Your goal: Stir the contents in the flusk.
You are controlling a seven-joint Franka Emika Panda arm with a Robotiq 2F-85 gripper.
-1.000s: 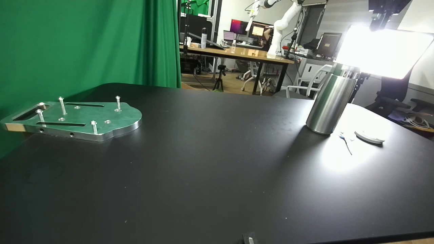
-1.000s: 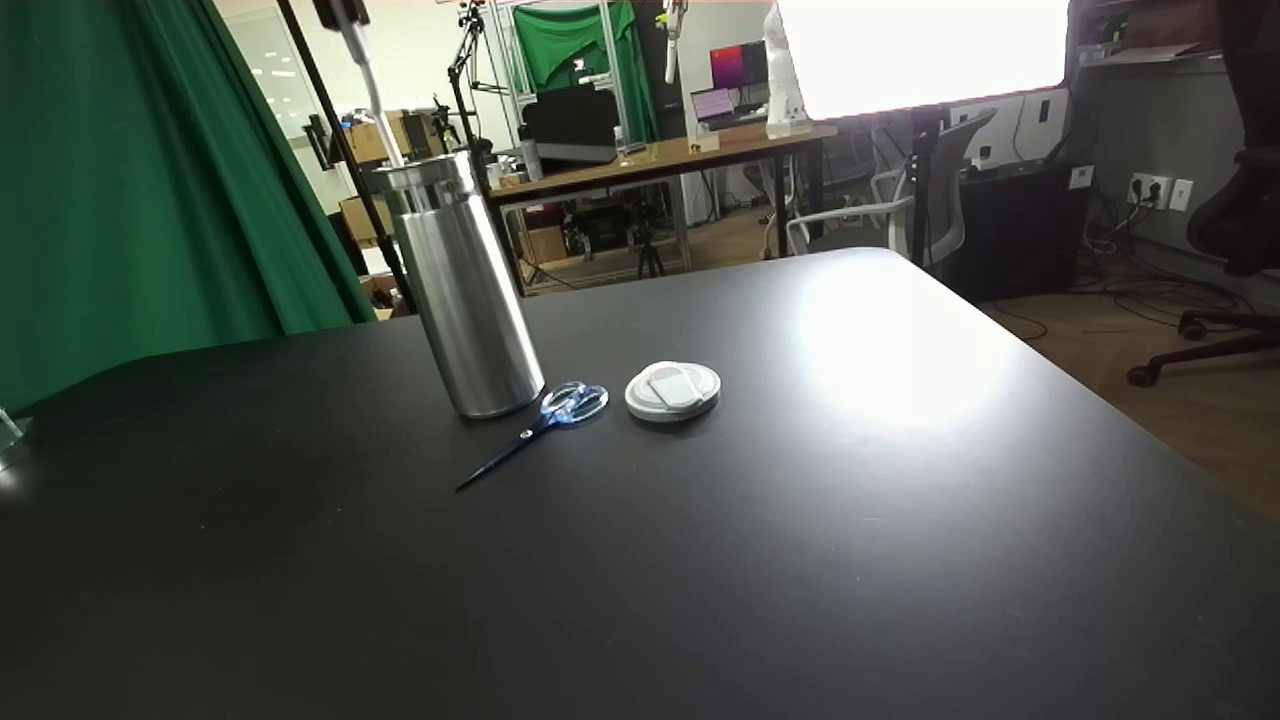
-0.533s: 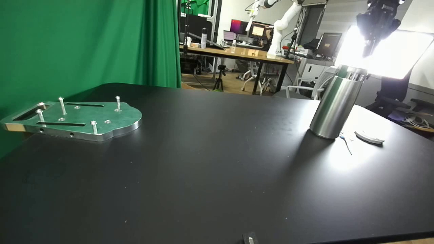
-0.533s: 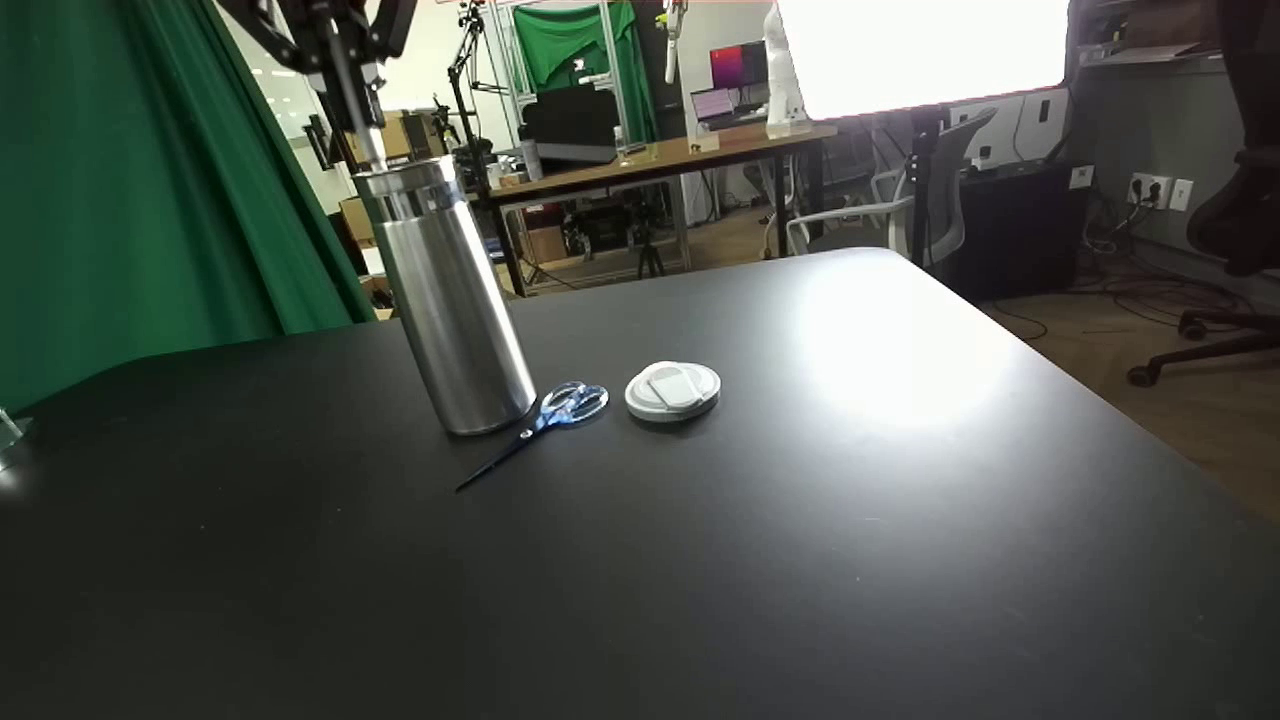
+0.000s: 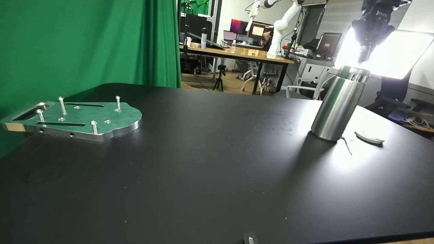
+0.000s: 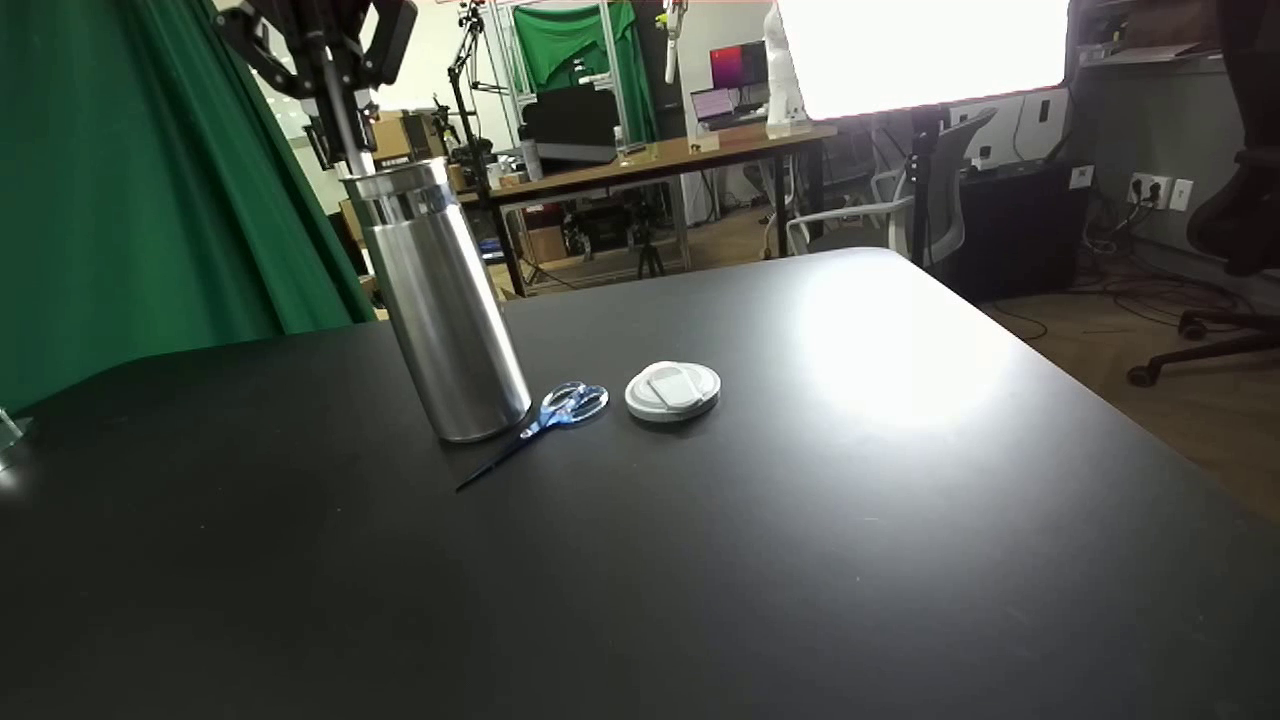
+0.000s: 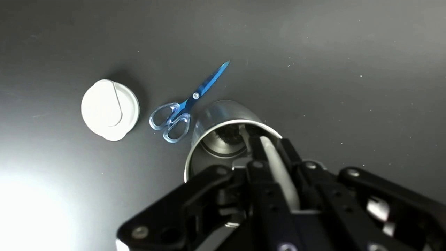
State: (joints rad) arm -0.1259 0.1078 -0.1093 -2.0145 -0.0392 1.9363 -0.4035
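Note:
The flusk, a tall brushed-metal flask, stands uncovered on the black table, in both exterior views [image 5: 340, 105] [image 6: 445, 315]. The wrist view shows its open mouth and outer wall [image 7: 226, 111]; its inside is partly dark and the contents cannot be made out. My gripper [image 7: 271, 143] is shut on a whitish stick [image 7: 284, 177] just above the rim. The stick's lower part goes down into the flask, and its lower end is hard to see. In the exterior views the gripper [image 5: 364, 56] is over the mouth, and the stick [image 6: 358, 158] enters at the rim.
Blue scissors [image 6: 527, 433] lie close against the flask's base; whether they touch cannot be told. They also show in the wrist view [image 7: 196, 95]. A white lid [image 6: 672, 392] lies beyond them. A silver metal plate with pegs [image 5: 88, 116] lies at the table's left side. A bright lamp panel stands behind.
My gripper has come down into both exterior views, and the stick sits deeper in the flask. The flask has shifted a little across the table, closer to the scissors.

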